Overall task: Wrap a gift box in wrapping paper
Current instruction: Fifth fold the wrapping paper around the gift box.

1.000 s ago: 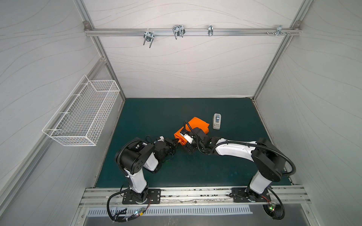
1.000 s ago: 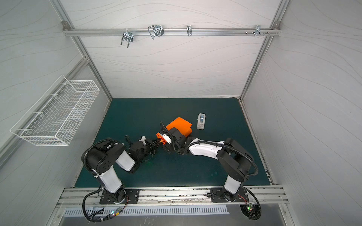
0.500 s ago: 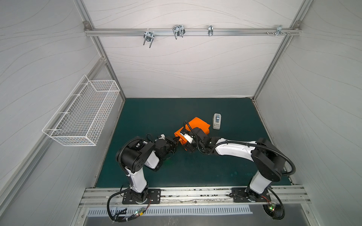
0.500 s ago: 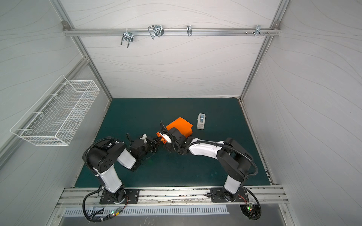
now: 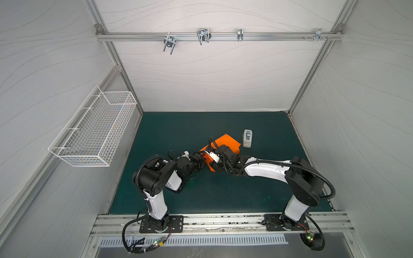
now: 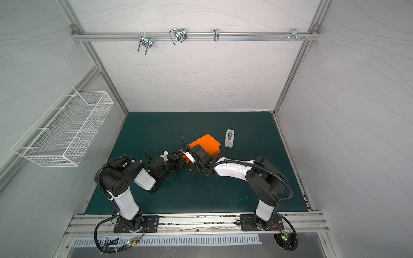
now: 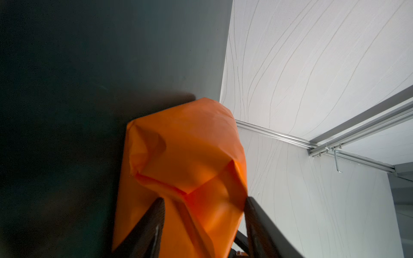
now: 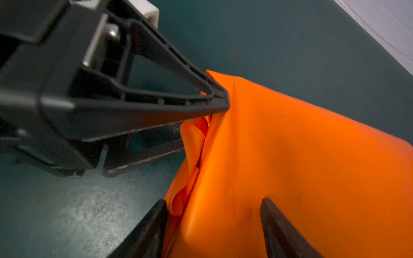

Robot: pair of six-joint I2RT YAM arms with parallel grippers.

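Both arm bases sit on the near rail and both arms reach in to mid-surface (image 5: 201, 196), meeting at the paper (image 5: 228, 143). Left gripper (image 7: 204, 198): fingers (image 8: 178, 105) apart, a bunched fold of the paper's end between them and one tip touching the crease, so it is open around the paper, not clamped flat. Right gripper (image 8: 212, 203): fingers spread astride the near edge of the paper, one on its smooth top face and one at the crumpled side. I cannot tell whether they press it. The paper lies creased and folded over on the surface between the two grippers, its far flap flat. The box is hidden, with only orange paper showing. Just beyond and right of the paper, apart from it, stands a white dispenser (image 5: 247, 138). A wire basket (image 5: 96, 131) hangs on the left wall. Hooks (image 5: 203, 35) hang on the back rail.
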